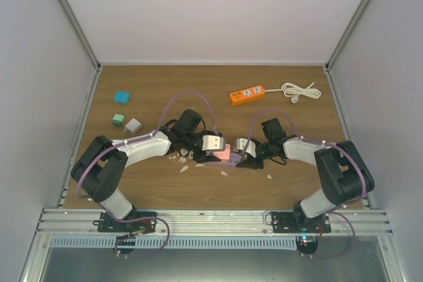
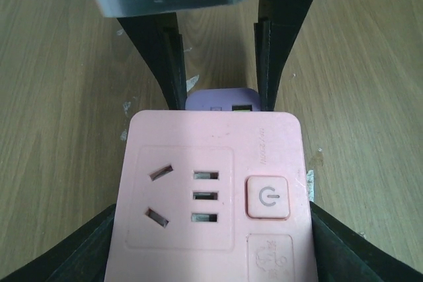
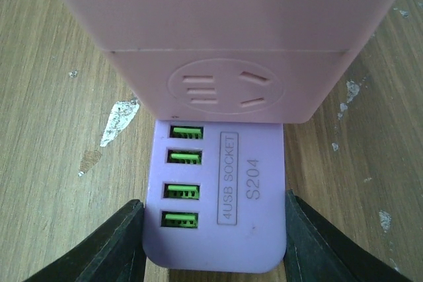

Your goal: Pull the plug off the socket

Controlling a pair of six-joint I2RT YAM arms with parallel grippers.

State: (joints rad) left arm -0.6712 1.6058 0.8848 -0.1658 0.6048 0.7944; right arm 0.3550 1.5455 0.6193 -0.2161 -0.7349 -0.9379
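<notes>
A pink plug block [image 1: 222, 153] sits at the table's middle on a purple USB socket strip that shows on both sides of it. My left gripper [image 1: 215, 150] is shut on the pink plug [image 2: 215, 196], its dark fingers [image 2: 79, 255] against both sides. My right gripper [image 1: 243, 156] is shut on the right end of the purple socket [image 3: 218, 203], which has four green USB ports; its fingers [image 3: 112, 249] press both sides. In the right wrist view the purple socket runs on under the pink plug [image 3: 225, 51]. In the left wrist view the purple socket [image 2: 221, 100] shows beyond the plug between the right gripper's fingers.
An orange power strip [image 1: 247, 94] with a coiled white cable [image 1: 301, 90] lies at the back right. A blue block [image 1: 121, 97], a green adapter [image 1: 117, 120] and a grey adapter [image 1: 133, 125] lie at the left. White scuffs [image 1: 185, 166] mark the wood.
</notes>
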